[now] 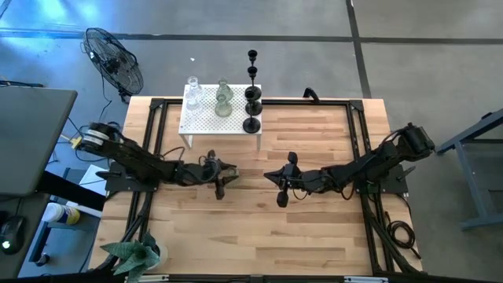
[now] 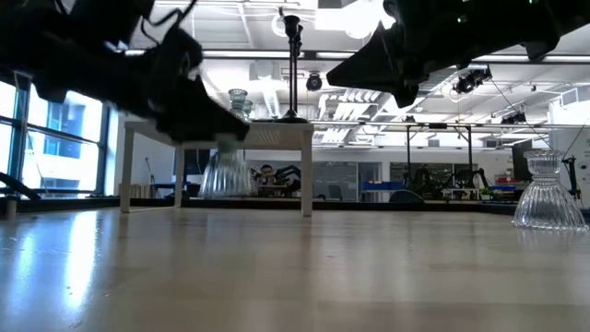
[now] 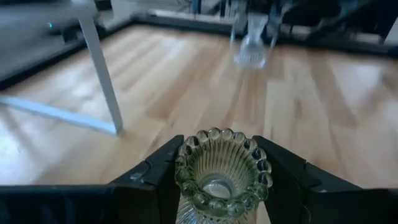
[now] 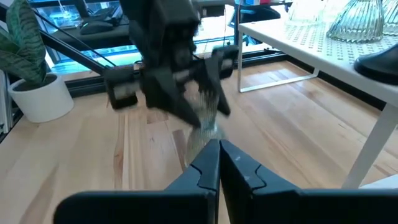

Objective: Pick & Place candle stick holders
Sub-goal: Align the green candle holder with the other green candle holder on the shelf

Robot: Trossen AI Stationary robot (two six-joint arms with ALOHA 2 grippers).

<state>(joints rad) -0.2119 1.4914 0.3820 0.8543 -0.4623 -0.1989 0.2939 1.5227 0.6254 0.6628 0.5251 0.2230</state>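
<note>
My left gripper (image 1: 223, 178) is shut on a clear ribbed glass candle stick holder (image 3: 221, 174) over the table's middle; the holder also shows in the low view (image 2: 226, 171) and in the right wrist view (image 4: 204, 127). My right gripper (image 1: 282, 187) is shut and empty a little to its right, above the table (image 4: 219, 155). A second clear glass holder (image 3: 250, 43) stands on its wide foot on the wooden table near the right arm (image 2: 550, 194). Black holders (image 1: 251, 102) and glass holders (image 1: 223, 101) stand on the white perforated little table (image 1: 204, 122) at the far edge. My left gripper pinches the glass holder between its two fingers, one on each side just under the beaded top rim (image 3: 184, 169). The fingers come at it about level, from the table's left. The holder stays upright, its foot (image 2: 226, 189) lifted clear of the table.
A black floor fan (image 1: 114, 63) stands beyond the far left corner and a potted plant (image 1: 134, 255) at the near left corner. The little table's white legs (image 3: 106, 74) stand just beyond my left gripper. Bare wood lies toward the near edge.
</note>
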